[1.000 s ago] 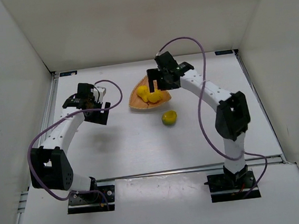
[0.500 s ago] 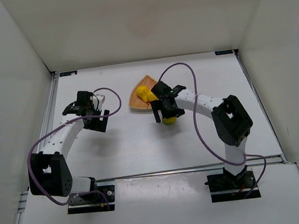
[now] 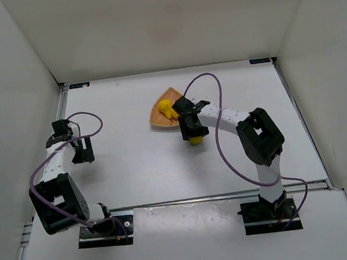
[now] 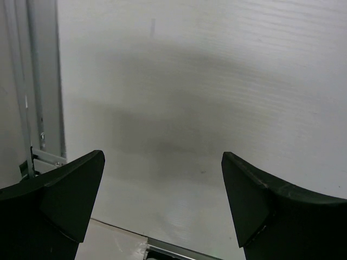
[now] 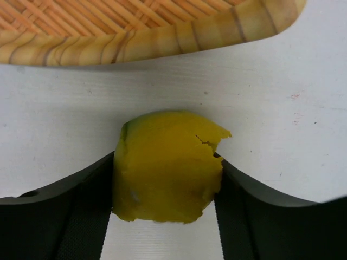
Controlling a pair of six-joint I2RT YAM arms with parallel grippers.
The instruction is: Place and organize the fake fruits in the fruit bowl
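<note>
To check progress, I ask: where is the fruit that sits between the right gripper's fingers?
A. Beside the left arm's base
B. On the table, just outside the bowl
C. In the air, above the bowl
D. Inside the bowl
B: in the right wrist view the fruit rests on the white table, the right gripper touching both its sides, and the bowl lies just beyond it.

arms (image 3: pixel 224 117): 2, white links | joints: black | cables (image 3: pixel 202 75): purple | fingers (image 4: pixel 49 200): black
</note>
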